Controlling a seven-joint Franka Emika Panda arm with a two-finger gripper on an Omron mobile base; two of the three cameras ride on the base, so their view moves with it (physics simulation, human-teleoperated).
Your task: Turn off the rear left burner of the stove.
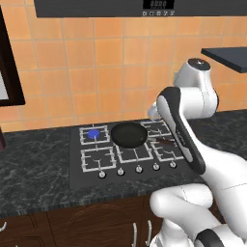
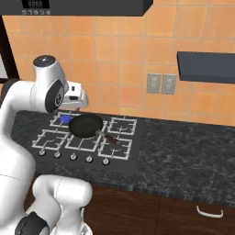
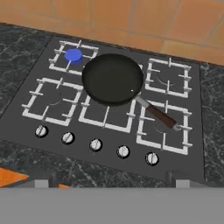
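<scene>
One gripper [image 2: 78, 102] hung above the stove [image 3: 192, 131], apart from it; whether its jaws were apart was unclear. The rear left burner [image 3: 73, 55] glowed blue beside the frying pan [image 3: 113, 78], above five knobs [image 3: 95, 145].

The stove [image 3: 26, 131] is black with silver-grey grates and five silver knobs [image 3: 95, 145], and its rear left burner [image 3: 73, 55] glows blue. A black frying pan [image 3: 112, 78] has a brown handle. The counter [image 1: 34, 169] is dark marbled stone below orange wall tiles [image 1: 96, 62].
</scene>
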